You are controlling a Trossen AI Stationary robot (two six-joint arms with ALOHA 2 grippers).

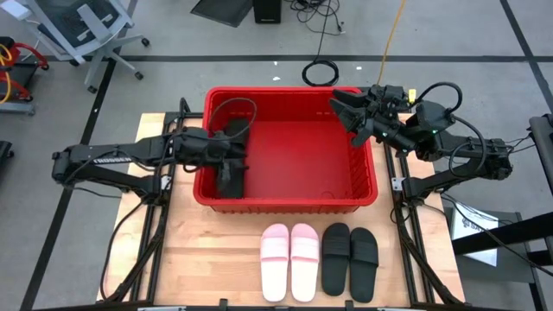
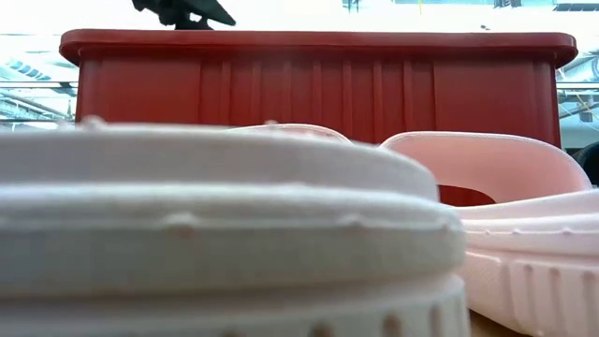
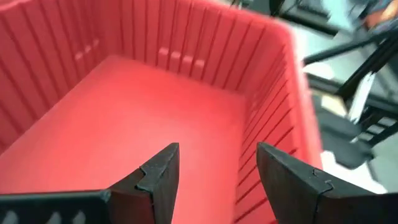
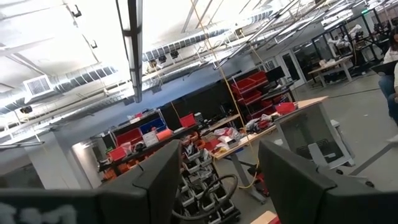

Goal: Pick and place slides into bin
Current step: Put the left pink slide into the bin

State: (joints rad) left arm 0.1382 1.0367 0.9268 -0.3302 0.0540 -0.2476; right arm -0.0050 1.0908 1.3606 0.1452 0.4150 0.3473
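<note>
**Four slides lined up in front of the red bin**

The red bin [image 1: 285,200] sits mid-table, ribbed walls, rolled rim, its floor bare red where visible. Just in front: two pale pink slides [image 1: 290,260] side by side, soles down, and beside them two black slides [image 1: 350,260], also paired, straps up.

You are looking at a bright red bin [image 1: 367,164] with vertically ribbed walls, sitting on a pale wood-grain table [image 1: 216,259]. In front of it are lying two pairs of slides — one pale pink-white [image 1: 289,261], one black [image 1: 350,261] — and both arms are showing dark.
</note>
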